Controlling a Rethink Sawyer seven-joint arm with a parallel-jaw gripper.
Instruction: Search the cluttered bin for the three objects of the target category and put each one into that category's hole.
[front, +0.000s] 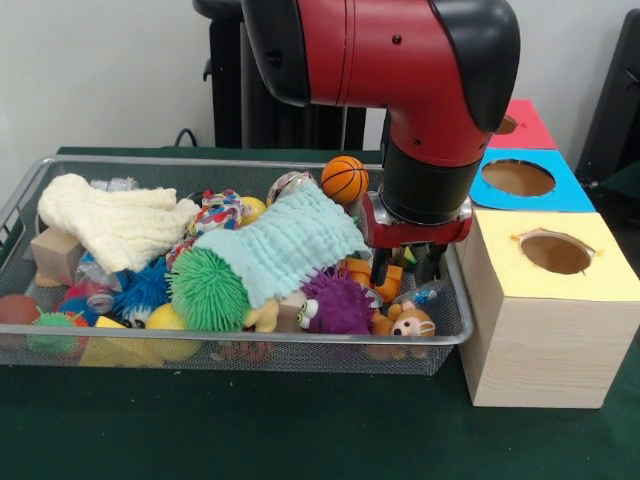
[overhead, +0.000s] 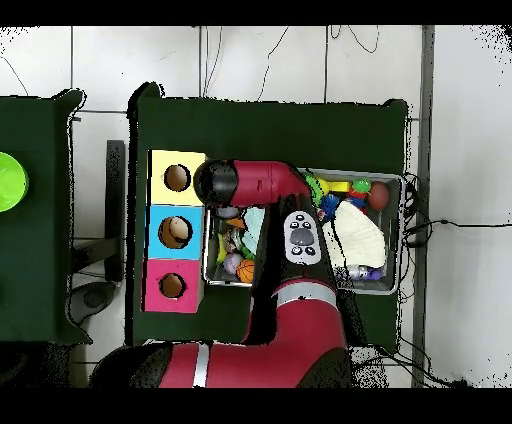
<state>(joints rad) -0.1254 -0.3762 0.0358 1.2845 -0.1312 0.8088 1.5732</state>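
The gripper (front: 408, 268) reaches down into the right end of the wire bin (front: 30, 195), among the toys; whether it grips anything, I cannot tell. A small basketball (front: 345, 178) sits at the bin's far side, just left of the arm. The yellow-topped box (front: 545, 300) with its hole stands right of the bin on the counter (front: 250, 430).
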